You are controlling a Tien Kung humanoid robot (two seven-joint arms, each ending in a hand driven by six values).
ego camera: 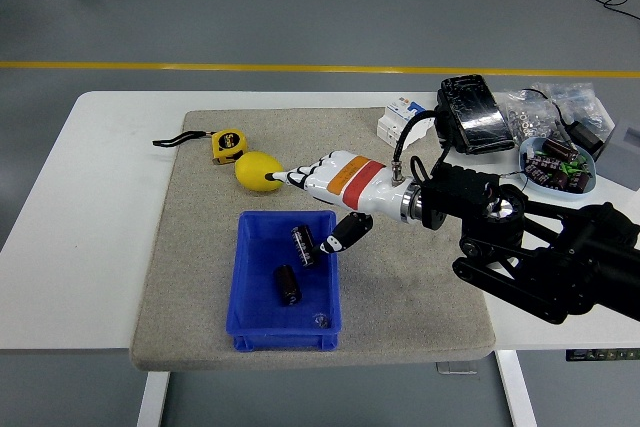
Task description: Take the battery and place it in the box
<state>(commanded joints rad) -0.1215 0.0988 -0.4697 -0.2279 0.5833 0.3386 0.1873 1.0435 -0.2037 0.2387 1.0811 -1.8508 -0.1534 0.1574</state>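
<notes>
A blue box (246,277) sits on the grey mat near the front. Inside it lie two dark cylindrical batteries: one (288,284) near the middle, the other (302,245) by the right wall, just below my thumb. My right hand (303,210) hovers over the box's far right corner. It is open, its fingers stretched out left toward the lemon, and it holds nothing. My left arm is out of sight.
A lemon (252,165) and a yellow tape measure (227,145) lie behind the box. A white circuit breaker (390,124), a black device (470,112), bags of parts (560,105) and a bowl of batteries (556,165) crowd the right side.
</notes>
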